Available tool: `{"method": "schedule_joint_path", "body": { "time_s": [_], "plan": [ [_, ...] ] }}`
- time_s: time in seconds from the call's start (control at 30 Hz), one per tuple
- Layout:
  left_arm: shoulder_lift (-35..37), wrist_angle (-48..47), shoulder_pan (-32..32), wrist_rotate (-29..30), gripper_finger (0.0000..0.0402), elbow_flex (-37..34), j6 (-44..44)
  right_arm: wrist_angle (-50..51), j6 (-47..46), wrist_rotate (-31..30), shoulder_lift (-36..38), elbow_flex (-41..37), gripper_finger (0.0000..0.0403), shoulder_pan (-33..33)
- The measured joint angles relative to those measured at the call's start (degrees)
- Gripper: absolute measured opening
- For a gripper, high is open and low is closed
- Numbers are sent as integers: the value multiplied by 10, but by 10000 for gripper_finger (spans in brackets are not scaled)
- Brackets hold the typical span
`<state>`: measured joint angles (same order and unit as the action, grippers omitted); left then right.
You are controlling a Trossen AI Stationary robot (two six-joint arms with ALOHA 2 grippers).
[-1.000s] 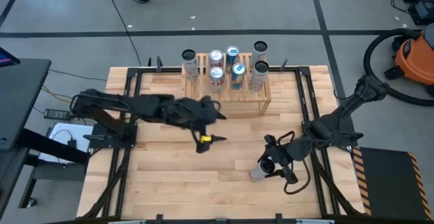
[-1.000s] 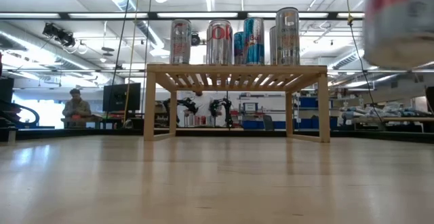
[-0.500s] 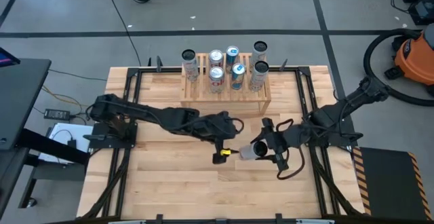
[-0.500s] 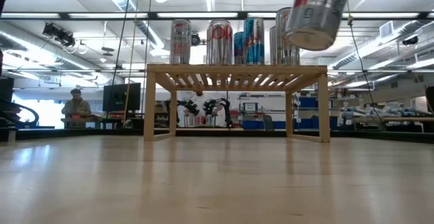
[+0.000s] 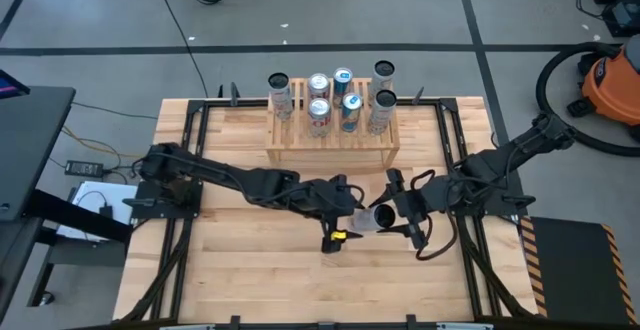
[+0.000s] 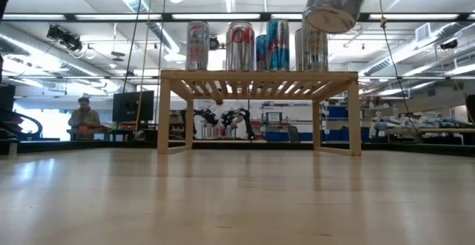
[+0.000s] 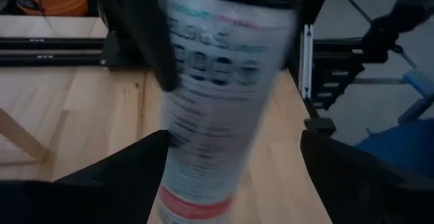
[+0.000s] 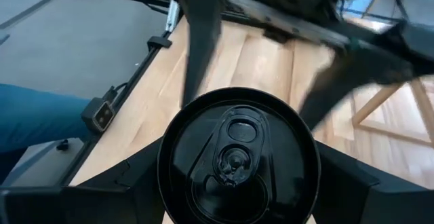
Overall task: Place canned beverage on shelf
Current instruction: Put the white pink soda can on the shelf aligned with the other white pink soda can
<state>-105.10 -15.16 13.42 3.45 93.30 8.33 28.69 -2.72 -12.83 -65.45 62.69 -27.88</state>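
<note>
A tall white canned beverage point(image 5: 372, 217) hangs tilted over the middle of the table, high in the low view point(image 6: 335, 4). My right gripper point(image 5: 385, 213) is shut on it. My left gripper point(image 5: 355, 215) reaches in from the table's left and is open. Its fingers point(image 7: 115, 180) stand on either side of the can's lower part point(image 7: 203, 176), and bare table shows between one finger and the can. The wooden shelf point(image 5: 332, 152) stands at the far middle of the table, with several cans point(image 5: 320, 95) upright on its slats. My right gripper pinches the can's sides just below the lid rim point(image 8: 164, 163) between its two fingers point(image 8: 129, 183). The fingers come from the table's right, slanting downward. The can is lifted clear and tilted, its lid point(image 8: 234, 153) toward my right wrist and its base toward my left gripper.
Black frame rails point(image 5: 190, 140) run along the table's left and right sides. An orange vacuum point(image 5: 610, 82) stands on the floor at the right. A person point(image 6: 83, 115) sits far off in the room. Bare wood point(image 5: 280, 280) lies toward the near edge.
My left gripper has gone toward the table's right and near edges and down, ending with its fingers around the can's lower part. My right gripper has risen with the can and gone toward the far-left, rolling so that the can has turned about.
</note>
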Motion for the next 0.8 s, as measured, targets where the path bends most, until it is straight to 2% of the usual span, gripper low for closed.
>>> {"method": "schedule_joint_path", "body": {
  "time_s": [0.4, 0.8],
  "plan": [
    [-40, 95, -13, -22, 346, 0, -5, -8, 19, 3, 0, 4, 278, 0],
    [-49, 90, -12, -22, 341, 0, -37, -12, 19, 4, 0, 4, 278, 0]
  ]
}}
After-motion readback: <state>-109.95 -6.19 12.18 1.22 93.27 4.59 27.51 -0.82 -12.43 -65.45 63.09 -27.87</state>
